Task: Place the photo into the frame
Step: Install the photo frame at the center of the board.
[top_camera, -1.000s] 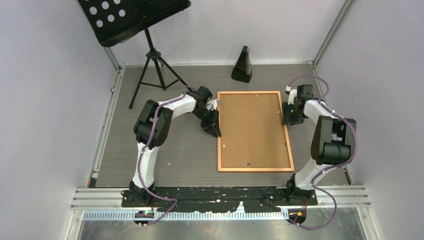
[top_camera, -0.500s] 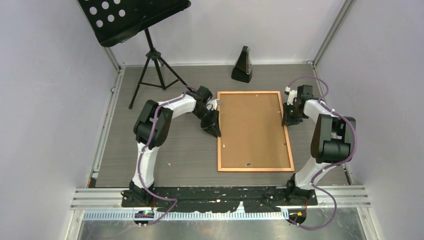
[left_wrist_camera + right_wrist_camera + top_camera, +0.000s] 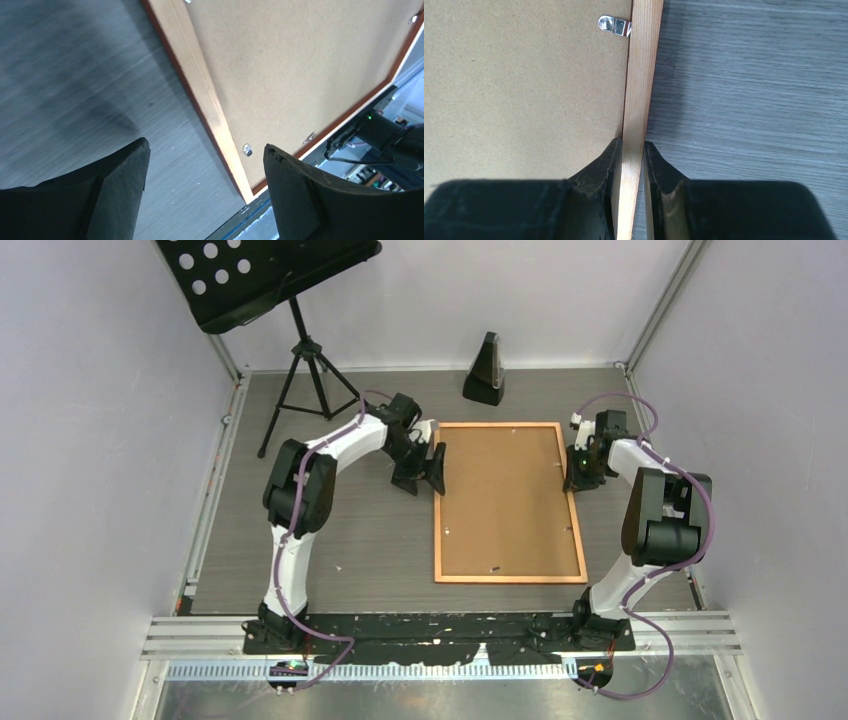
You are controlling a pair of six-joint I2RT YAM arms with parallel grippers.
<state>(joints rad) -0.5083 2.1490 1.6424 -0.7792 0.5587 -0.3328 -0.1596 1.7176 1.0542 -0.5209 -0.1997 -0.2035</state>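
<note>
Bright, even light from overhead; only faint shadows on the counter (image 3: 360, 540). Left wrist view looks smeared, right wrist view crisp on the frame (image 3: 636, 100).

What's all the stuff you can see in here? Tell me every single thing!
frame: one, copper-orange, lying back-up mid-table
backing board: one, plain brown, inside the frame
clips: several, silver, along the board's edges
music stand: one, black, back left corner
metronome: one, black, behind the frame
table: one, grey wood-grain, under everything
photo: none in sight
left gripper: one, black, open over the frame's left edge
right gripper: one, black, shut on the frame's right edge
</note>
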